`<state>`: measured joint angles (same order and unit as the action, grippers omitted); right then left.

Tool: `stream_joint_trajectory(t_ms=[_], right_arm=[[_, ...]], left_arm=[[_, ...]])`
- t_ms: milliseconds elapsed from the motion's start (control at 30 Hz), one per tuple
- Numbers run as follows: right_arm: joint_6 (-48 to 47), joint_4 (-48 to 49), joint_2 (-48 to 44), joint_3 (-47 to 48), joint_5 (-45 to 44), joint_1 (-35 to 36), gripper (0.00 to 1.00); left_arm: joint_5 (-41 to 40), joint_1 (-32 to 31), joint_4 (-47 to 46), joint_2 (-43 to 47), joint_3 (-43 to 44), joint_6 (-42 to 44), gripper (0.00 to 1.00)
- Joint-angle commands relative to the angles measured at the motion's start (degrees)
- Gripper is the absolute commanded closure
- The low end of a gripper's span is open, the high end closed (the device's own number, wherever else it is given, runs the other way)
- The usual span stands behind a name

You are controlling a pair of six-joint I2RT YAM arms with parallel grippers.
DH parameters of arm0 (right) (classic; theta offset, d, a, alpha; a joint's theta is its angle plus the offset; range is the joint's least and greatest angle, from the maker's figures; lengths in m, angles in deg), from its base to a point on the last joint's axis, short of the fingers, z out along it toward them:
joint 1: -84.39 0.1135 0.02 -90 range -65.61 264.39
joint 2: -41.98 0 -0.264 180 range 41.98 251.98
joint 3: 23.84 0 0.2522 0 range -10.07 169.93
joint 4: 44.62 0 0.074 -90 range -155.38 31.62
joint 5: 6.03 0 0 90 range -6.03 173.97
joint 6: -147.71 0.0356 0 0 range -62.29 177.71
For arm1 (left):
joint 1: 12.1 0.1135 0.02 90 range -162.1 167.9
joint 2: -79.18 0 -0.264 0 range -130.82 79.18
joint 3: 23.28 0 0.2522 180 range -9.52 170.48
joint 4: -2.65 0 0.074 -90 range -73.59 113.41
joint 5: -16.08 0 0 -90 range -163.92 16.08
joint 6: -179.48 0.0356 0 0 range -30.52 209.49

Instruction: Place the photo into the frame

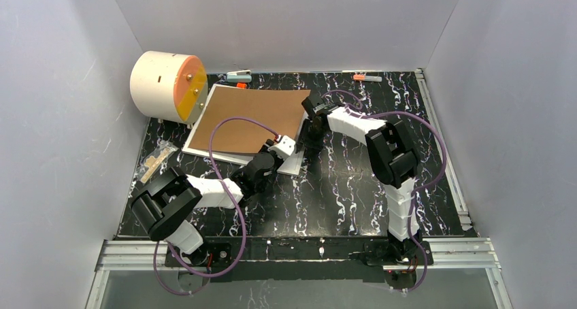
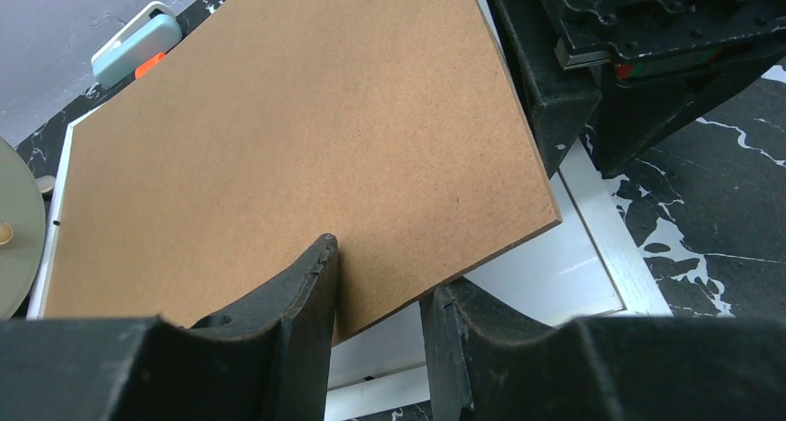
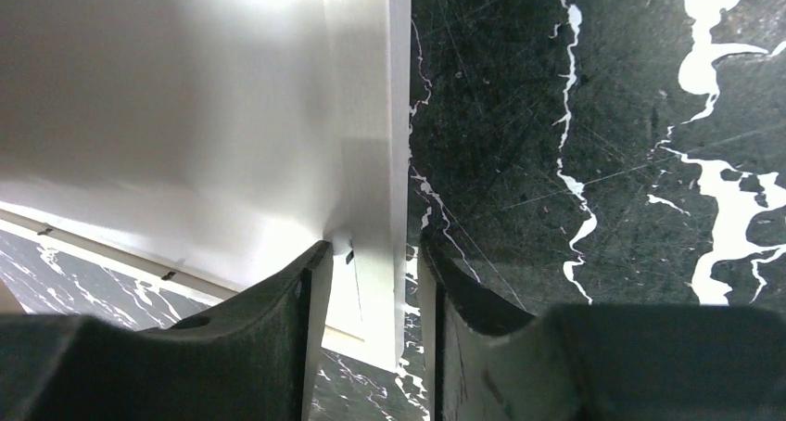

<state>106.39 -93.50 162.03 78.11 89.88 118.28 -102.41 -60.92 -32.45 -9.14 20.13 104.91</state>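
Hard to see much of the frame (image 1: 219, 156) right now. It lies left of centre on the black marbled counter (image 1: 354, 186), and the brown backing board (image 1: 248, 118) sits skewed across it. That leaves only white edges and the near right corner showing. I can't pick out the photo in any view.

The left wrist camera is filled by the backing board (image 2: 297, 133), with the white frame (image 2: 602, 226) peeking out beneath its near edge. The left pincer (image 2: 385, 268) stands narrow. One finger (image 2: 310, 291) overlaps the board and the other sits just off its edge. Whether it truly grips, I cannot tell. Part of the right arm blocks the top right corner.

On the right wrist camera the right pincer (image 3: 371, 245) straddles the frame's (image 3: 371, 115) white edge strip, a finger close on either side. I can't tell whether they are biting. The glossy white panel beside the strip is washed out by glare.

At far left a white drum with an orange face (image 1: 167, 86) lies beside the frame's left edge. A teal-and-orange clip (image 1: 238, 76) and a small orange-and-white piece (image 1: 367, 77) lie along the back wall. A clear packet (image 1: 155, 160) lies at the counter's left edge, contents too small to read. A purple cable (image 1: 224, 128) loops over the board.
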Motion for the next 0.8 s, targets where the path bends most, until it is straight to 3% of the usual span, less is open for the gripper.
stream_joint_trajectory(t_ms=[0, 367, 767], right_arm=[[0.4, -4.1, 2.7, 0.8, -5.0, -0.1, 0.51], [1.3, -6.9, 4.4, 3.7, -5.6, -0.1, 0.64], [1.9, -4.6, 2.6, 1.4, -5.3, -0.9, 0.89]], left_arm=[[-3.6, 1.8, 4.4, 0.4, -1.9, -8.3, 0.82], [-3.7, 1.9, 4.4, 0.3, -2.0, -8.7, 0.83], [-3.7, 1.9, 4.4, 0.2, -2.0, -8.9, 0.83]])
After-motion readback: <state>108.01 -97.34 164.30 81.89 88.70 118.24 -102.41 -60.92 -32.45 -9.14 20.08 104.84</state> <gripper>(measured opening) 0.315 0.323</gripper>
